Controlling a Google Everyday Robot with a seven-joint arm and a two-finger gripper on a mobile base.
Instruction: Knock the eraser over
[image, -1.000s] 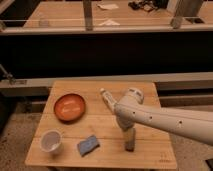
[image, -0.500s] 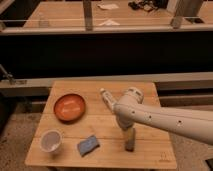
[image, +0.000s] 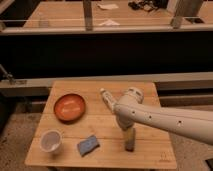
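Though upright, eraser under gripper.

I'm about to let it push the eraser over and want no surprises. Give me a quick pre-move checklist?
1. Eraser standing upright: ok.
2. End effector down at the eraser's top: ok.
3. End effector fingers' state: cannot tell.
4. Blue sponge lies apart, left of the eraser: ok.
5. White cup and orange bowl well away: ok.
6. Eraser near the table's front edge, could drop off: not ok.
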